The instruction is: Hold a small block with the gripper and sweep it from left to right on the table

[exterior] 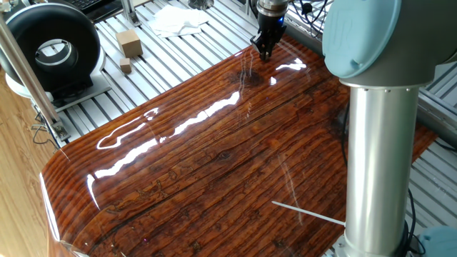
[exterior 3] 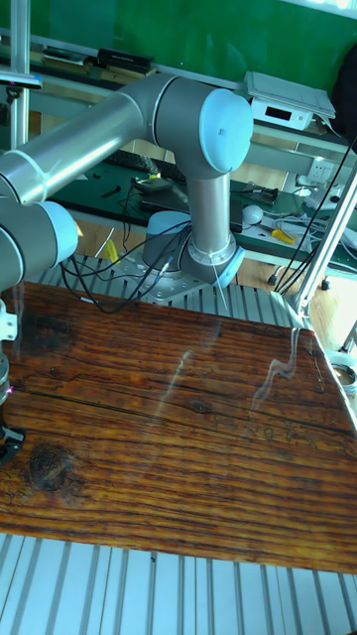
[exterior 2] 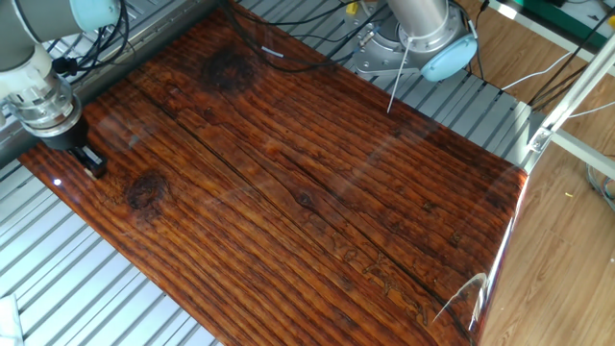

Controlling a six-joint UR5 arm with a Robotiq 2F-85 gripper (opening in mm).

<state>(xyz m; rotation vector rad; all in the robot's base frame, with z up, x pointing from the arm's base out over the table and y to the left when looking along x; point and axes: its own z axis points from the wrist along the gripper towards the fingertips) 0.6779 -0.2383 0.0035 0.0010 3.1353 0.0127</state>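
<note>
Hand (exterior: 263, 51) down at a corner of the table (exterior: 214, 164), fingertips at or just above the glossy board. From the other fixed view the hand (exterior 2: 92, 161) sits near the board's edge, just beside a dark knot (exterior 2: 146, 190) in the grain. Tall fixed view catches only a sliver of the hand (exterior 3: 8, 439) at the left frame edge.

Fingers look drawn close together in both fixed views, but whether anything is pinched between them cannot be told; the tips are small and dark, no tan cube visible there.

Off the table, on the grey slatted base (exterior: 178, 53): a tiny light-tan cube (exterior: 126, 67), which may be the small block, lying just beside a bigger tan box-shaped block (exterior: 129, 43). Both well apart from the hand. White cloth (exterior: 175, 19) farther along the slats. Black round fan-like unit (exterior: 50, 50) near the blocks.

Arm column (exterior: 378, 143), grey with light-blue cap, stands in the foreground of one fixed view. A thin white rod (exterior: 307, 213) leans out from its base over the board.
</note>
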